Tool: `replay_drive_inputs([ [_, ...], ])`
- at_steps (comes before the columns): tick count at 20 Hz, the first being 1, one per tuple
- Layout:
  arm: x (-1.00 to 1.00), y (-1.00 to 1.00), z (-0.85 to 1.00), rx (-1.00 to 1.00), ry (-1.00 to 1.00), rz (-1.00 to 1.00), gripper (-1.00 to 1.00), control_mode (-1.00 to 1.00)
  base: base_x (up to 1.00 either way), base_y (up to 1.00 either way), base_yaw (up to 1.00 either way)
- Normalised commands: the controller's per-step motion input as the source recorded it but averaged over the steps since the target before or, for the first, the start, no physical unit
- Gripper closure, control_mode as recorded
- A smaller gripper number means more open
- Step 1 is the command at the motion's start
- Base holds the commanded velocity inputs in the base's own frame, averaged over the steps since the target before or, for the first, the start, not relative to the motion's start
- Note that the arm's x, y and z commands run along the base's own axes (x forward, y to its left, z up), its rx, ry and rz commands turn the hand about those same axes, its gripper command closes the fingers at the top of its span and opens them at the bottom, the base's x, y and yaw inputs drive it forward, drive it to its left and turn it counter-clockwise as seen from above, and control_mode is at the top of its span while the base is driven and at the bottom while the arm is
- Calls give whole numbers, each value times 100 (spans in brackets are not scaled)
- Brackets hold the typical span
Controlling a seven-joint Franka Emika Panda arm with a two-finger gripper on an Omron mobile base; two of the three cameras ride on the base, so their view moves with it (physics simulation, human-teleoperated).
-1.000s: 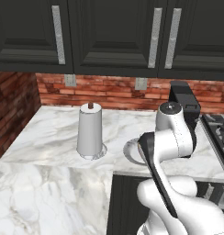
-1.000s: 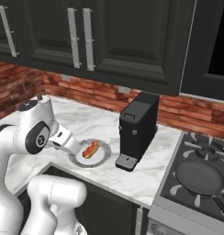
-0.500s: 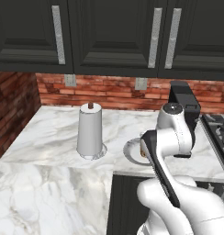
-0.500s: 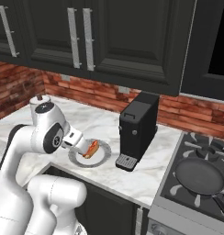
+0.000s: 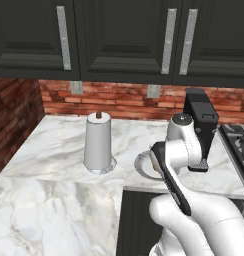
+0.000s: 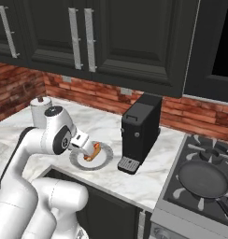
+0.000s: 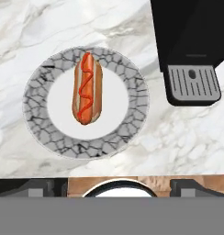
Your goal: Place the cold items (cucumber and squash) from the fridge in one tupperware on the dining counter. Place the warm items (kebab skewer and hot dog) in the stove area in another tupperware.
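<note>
The hot dog [image 7: 86, 89] lies on a round plate [image 7: 132, 124] with a grey cracked pattern on its rim. The plate stands on the marble worktop [image 7: 49, 27], just beside the black coffee machine [image 6: 140, 132], on the side away from the stove [image 6: 204, 182]. In the hand view the hot dog sits a little off the middle of the plate, toward the top of the picture, and its long axis runs about parallel to the side of the machine's drip tray [image 7: 193, 85].

The end effector [image 6: 90, 148] hangs above the plate with its jaws fully apart and nothing between them. It does not touch the food.

I judge the hot dog to be light and soft. The bun will give under pressure, so a hard squeeze may crush it or push the sausage out. The red sauce line along the top looks slippery, and the rounded shape could roll on the smooth plate if it is pushed from one side only. The best place to take hold seems the middle of its length, with the fingers across the short width and pressing on the two sides of the bun. A grip near one end would let it tip or sag. The plate itself is loose on the worktop and may slide if the fingers press on it.
</note>
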Motion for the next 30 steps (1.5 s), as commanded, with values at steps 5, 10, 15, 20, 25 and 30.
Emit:
replay_drive_inputs([
  [5,31,0,-21,0,1,0,-100,-100,0,0,0],
  [10,31,0,-22,0,0,0,-100,-100,0,0,0],
  [15,32,0,-24,0,0,0,-100,-100,0,0,0],
  [20,33,0,-25,0,0,0,-100,-100,0,0,0],
  [25,34,0,-24,0,2,0,-100,-100,0,0,0],
  [30,34,0,-26,0,2,0,-100,-100,0,0,0],
])
